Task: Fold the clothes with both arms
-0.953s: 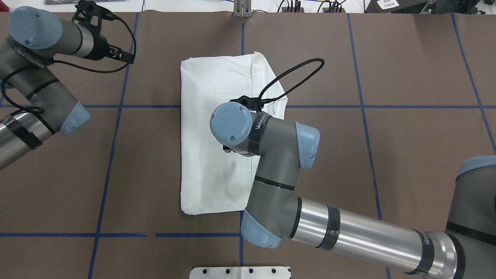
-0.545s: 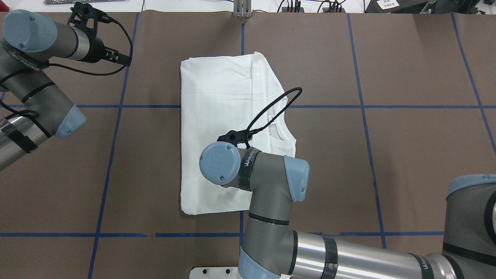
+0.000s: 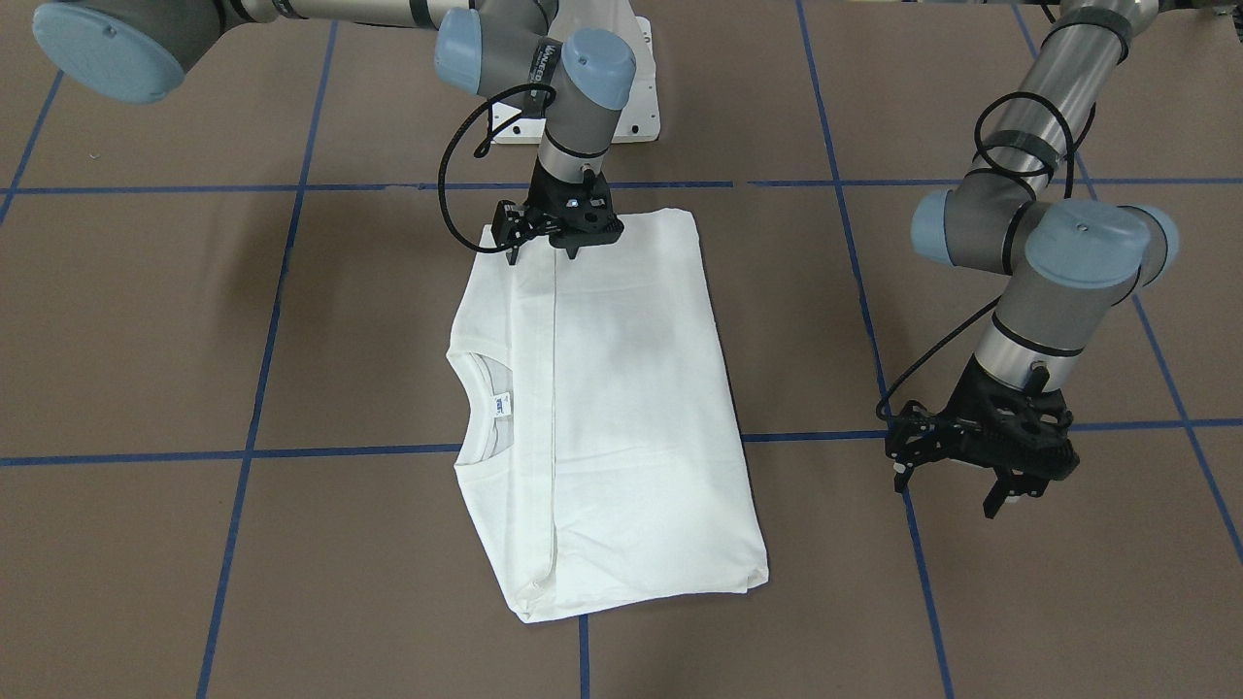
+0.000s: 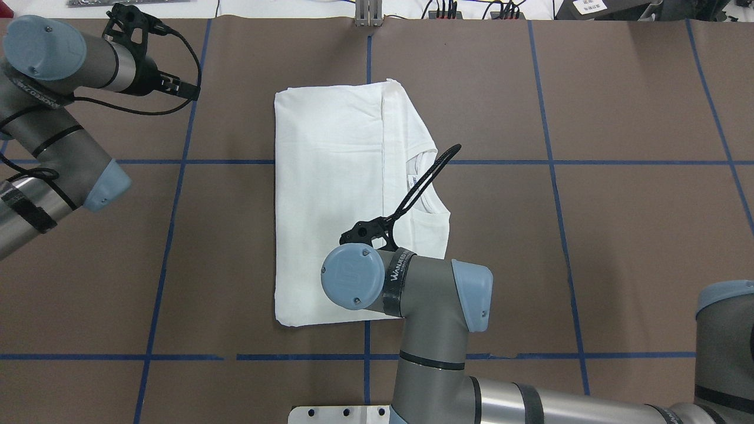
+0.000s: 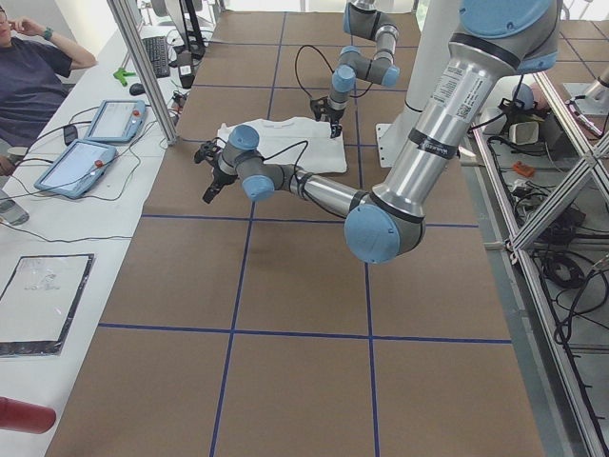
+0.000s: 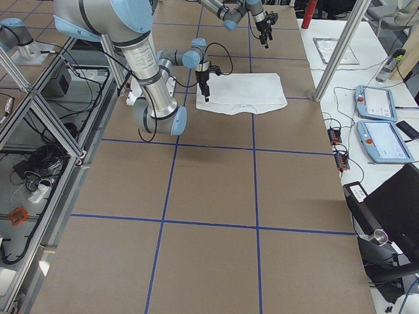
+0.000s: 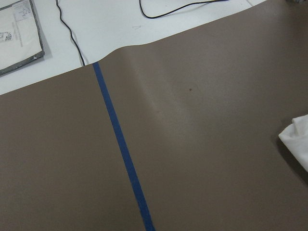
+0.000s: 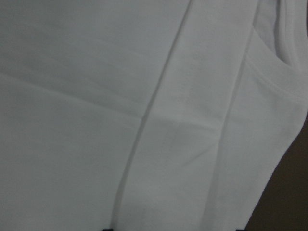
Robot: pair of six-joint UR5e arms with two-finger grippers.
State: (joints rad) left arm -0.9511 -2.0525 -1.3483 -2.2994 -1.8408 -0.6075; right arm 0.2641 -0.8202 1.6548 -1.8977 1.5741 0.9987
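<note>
Brown-covered table (image 4: pixel 589 265): nothing on it has shifted. White T-shirt (image 4: pixel 330 194) sits mid-table, folded to a long rectangle running from the robot-side edge toward the far edge, collar opening facing the table's right edge. Its outline matches a second ago, so no new fold. Right arm (image 4: pixel 436 294) has pulled back: the wrist was over the shirt's middle and is now over its robot-side end. Left arm (image 4: pixel 59 147) nudged slightly, then parked by the far-left corner. Right gripper (image 3: pixel 544 254) has jaws apart, pointing down at the shirt's robot-side hem, nothing held; can't tell if the tips touch cloth. Left gripper (image 3: pixel 952 485) has jaws apart, empty, over bare table well clear of the shirt. Neck label (image 3: pixel 500 406) shows inside the collar. My read: lengthwise folds done, right arm lining up on that hem for the cross fold, left still has to come in.
</note>
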